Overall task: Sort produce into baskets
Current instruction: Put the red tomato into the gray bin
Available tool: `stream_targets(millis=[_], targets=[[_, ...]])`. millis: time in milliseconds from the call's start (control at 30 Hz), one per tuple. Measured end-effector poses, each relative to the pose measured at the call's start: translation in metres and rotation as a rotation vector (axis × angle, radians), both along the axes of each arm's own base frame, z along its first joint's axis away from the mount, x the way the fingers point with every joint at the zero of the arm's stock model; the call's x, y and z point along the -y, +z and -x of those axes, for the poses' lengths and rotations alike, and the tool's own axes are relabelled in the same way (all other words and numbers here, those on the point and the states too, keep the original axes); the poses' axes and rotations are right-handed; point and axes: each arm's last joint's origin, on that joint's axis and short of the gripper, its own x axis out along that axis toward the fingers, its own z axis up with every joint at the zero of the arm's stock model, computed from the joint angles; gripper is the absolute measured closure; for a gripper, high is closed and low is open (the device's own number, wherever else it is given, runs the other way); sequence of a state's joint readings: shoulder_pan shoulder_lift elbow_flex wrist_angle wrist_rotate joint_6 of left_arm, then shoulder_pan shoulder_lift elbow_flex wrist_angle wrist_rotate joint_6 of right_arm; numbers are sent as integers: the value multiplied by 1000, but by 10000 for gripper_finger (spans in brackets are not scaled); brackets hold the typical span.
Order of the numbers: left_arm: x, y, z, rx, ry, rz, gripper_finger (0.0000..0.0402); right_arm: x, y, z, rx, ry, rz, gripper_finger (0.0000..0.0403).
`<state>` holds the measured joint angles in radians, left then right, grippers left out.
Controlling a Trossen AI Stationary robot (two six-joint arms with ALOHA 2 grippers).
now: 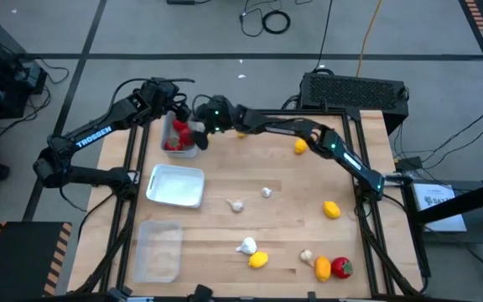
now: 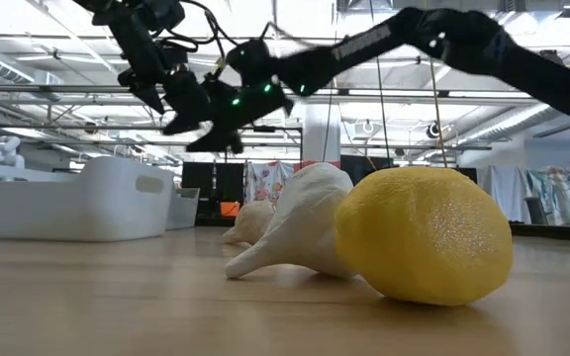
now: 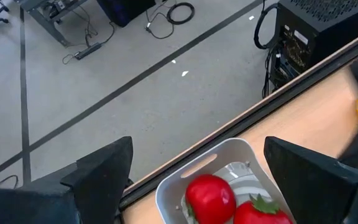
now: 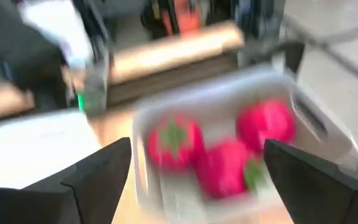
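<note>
"TROSSEN" on left arm (image 1: 95, 134); both tools open — over red fruits (image 1: 181, 134).

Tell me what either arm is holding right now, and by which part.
Nothing is held. Both the left gripper and the right gripper hang open above the greyish basket, empty; three red fruits lie inside it.

Pale wood planks with visible grain form the table (image 1: 250, 180), framed by dark metal rails. A smooth white plastic basket (image 1: 175, 185) sits matt beside a translucent one (image 1: 158, 250). The lemon (image 2: 426, 235) shows a pebbled, faintly glossy skin; the red fruits (image 3: 211, 196) shine smooth.
</note>
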<state>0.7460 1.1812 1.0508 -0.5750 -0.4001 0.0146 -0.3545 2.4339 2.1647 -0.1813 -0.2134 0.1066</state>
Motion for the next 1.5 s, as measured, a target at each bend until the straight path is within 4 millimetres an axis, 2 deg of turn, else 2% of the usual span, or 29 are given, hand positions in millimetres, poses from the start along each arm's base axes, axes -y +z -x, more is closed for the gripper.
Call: stream_targets(millis=[133,267,433,567,633,733,867,1000,1100,1267,1500], targets=[[1,-1,0,7,-28,29,32,-9,9,29,-300,51,-24,46],[4,-2,-4,57,-119,86,32,-31,17,62,-608,143,-76,46],[15,-4,-15,129,-279,166,32,-73,26,91,-909,255,-151,46],[30,-17,-26,121,-377,207,32,-121,37,104,-1076,337,-171,46],[39,-21,-32,113,-419,214,32,-148,46,111,-1125,377,-141,46],[53,-27,-43,134,-488,200,32,-188,69,123,-1092,377,-72,46],[74,-29,-60,189,-611,147,32,-235,98,153,-1064,303,-4,46],[96,-27,-75,227,-740,88,32,-273,107,187,-1050,176,-37,46],[110,-25,-80,233,-819,56,32,-301,107,214,-1071,98,-103,46],[124,-24,-85,248,-890,24,32,-342,91,258,-1156,-15,-162,46],[128,-22,-87,267,-908,10,32,-390,50,312,-1392,-18,-212,46]])
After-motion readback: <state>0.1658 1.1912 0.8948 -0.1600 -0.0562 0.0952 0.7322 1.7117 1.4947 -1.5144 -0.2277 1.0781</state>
